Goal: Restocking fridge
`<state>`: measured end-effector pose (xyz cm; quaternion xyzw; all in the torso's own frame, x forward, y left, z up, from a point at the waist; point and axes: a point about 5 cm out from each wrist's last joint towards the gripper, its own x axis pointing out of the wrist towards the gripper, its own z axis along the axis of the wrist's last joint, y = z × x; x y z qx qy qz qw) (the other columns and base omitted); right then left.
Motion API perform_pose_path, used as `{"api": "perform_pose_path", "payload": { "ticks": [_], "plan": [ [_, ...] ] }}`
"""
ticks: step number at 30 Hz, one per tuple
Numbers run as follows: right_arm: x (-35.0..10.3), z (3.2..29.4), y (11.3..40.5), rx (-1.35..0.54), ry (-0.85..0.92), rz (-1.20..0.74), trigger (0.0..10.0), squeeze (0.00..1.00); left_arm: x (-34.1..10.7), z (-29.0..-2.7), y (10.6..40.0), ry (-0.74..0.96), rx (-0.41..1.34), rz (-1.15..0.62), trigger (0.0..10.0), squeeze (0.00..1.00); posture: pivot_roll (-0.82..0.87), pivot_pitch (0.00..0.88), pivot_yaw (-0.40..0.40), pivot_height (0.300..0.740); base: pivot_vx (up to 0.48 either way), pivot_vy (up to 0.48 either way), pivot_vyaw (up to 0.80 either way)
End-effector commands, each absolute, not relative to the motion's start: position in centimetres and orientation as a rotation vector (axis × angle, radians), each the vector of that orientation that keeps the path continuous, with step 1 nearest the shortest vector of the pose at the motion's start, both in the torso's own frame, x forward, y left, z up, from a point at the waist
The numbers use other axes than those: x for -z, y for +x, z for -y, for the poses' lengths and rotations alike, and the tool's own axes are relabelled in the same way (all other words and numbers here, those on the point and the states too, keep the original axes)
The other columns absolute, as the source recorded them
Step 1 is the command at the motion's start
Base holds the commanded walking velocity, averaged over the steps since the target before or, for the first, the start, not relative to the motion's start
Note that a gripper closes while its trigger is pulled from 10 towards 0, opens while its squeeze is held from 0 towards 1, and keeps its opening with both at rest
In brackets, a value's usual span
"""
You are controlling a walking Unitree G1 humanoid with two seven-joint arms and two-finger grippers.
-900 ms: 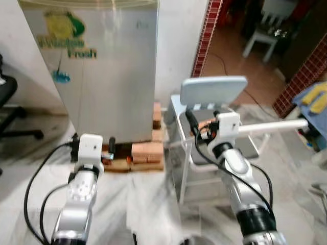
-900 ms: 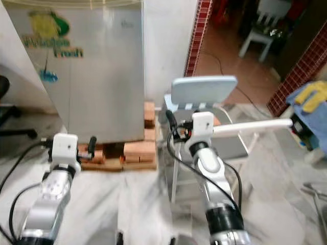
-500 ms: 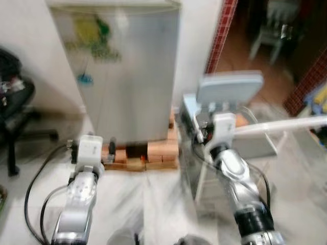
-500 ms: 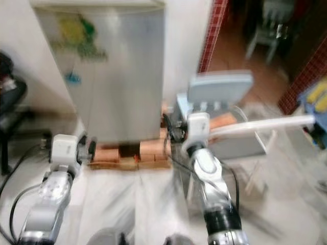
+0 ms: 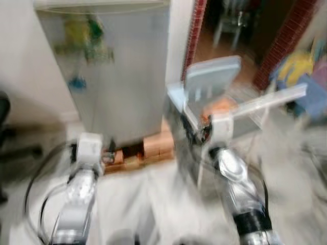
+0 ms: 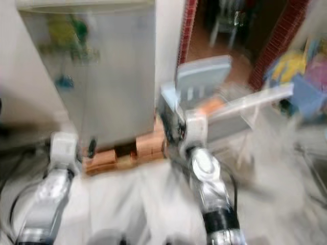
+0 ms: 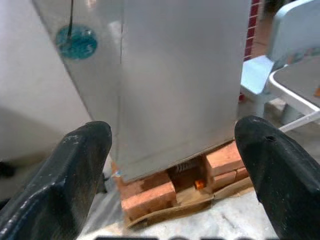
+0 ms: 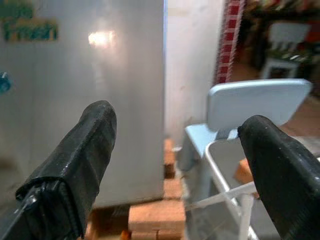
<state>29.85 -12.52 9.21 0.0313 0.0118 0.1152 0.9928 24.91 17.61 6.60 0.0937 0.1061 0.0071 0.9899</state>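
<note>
The silver fridge [image 5: 117,76] stands shut against the white wall, with a green and yellow sticker on its door, and rests on orange bricks [image 5: 153,148]. My left gripper [image 7: 175,132] is held low in front of the fridge's bottom edge, open and empty. My right gripper [image 8: 180,120] is also open and empty, raised between the fridge's right side and a light blue chair [image 5: 212,76]. The head views are blurred by motion.
A white-framed chair with an orange [image 5: 219,106] brick on its grey seat stands in front of the blue chair. A red brick doorway [image 5: 196,25] opens behind it, with a white chair beyond. A black office chair [image 5: 5,109] is at the far left. The floor is pale marble.
The whole picture has shifted and blurred, so the camera is moving. Both arms keep their pose in front of me and both grippers stay open.
</note>
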Motion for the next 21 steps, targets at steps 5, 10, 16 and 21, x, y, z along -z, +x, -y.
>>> {"api": "perform_pose_path", "payload": {
  "ticks": [5,10,16,21],
  "plan": [
    [-9.96,11.75,30.13,-0.256,0.065,0.006,10.0,0.00,-6.99,-18.26,24.96,0.210,-0.026,-0.204,10.0,0.00,0.12,0.002,-0.046,0.740,0.000,0.480,-0.20],
    [-9.81,12.03,30.00,-0.242,0.062,0.001,10.0,0.00,-7.00,-18.17,24.84,0.207,-0.025,-0.206,10.0,0.00,0.12,0.006,-0.046,0.740,0.000,0.289,0.00],
    [-9.69,12.10,29.87,-0.235,0.060,-0.004,10.0,0.00,-7.04,-18.15,24.76,0.210,-0.023,-0.205,10.0,0.00,0.12,0.008,-0.045,0.740,0.000,0.000,0.00],
    [-9.56,12.13,29.91,-0.228,0.059,-0.007,10.0,0.00,-6.90,-18.10,24.81,0.208,-0.016,-0.212,10.0,0.00,0.12,0.006,-0.043,0.740,0.000,0.357,0.00]
  ]
}}
